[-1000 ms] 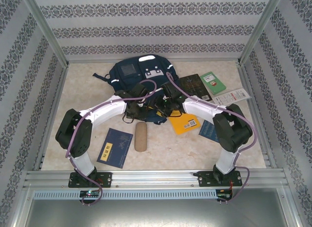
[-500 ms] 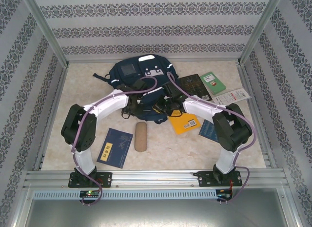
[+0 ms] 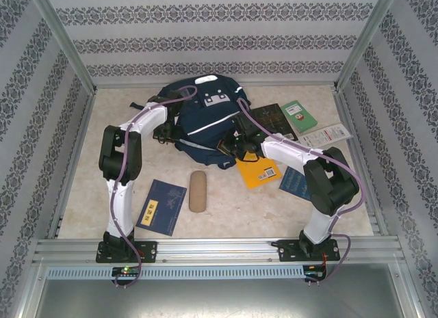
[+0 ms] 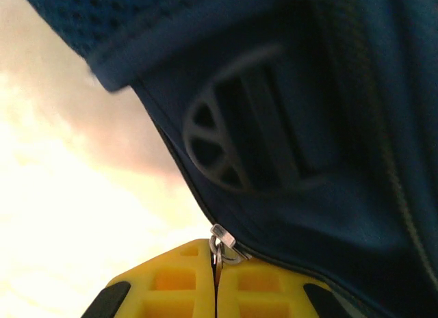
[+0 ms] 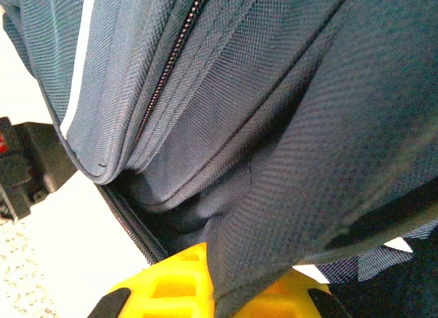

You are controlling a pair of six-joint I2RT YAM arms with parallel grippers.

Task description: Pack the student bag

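We are looking down at the bag (image 3: 205,116), which is lying in the upper centre of the top view, on the table (image 3: 226,215) near the back wall, with a thin white stripe running across it. The left gripper (image 3: 166,131) is sitting at the bag's left edge. The right gripper (image 3: 236,143) is sitting at its lower right edge.

In the left wrist view the 2 yellow fingers (image 4: 178,280) are pressing together at the bottom centre and pinching the metal zip pull (image 4: 222,237) between their tips. A dark round buckle (image 4: 233,147) is showing on the blue cloth just above them.

In the right wrist view the 2 fingers (image 5: 171,284) are closing on a fold of the bag's cloth, which is running down between them at the bottom centre. A zip (image 5: 171,65) is slanting across the upper left.

Back in the top view, a blue book (image 3: 161,205) is lying at the lower left with a tan case (image 3: 198,191) just beside it. A yellow book (image 3: 260,173) is lying just beside the bag's lower right corner. A dark book (image 3: 274,120), a green book (image 3: 299,116) and a white leaflet (image 3: 325,135) are lying to the right of the bag.
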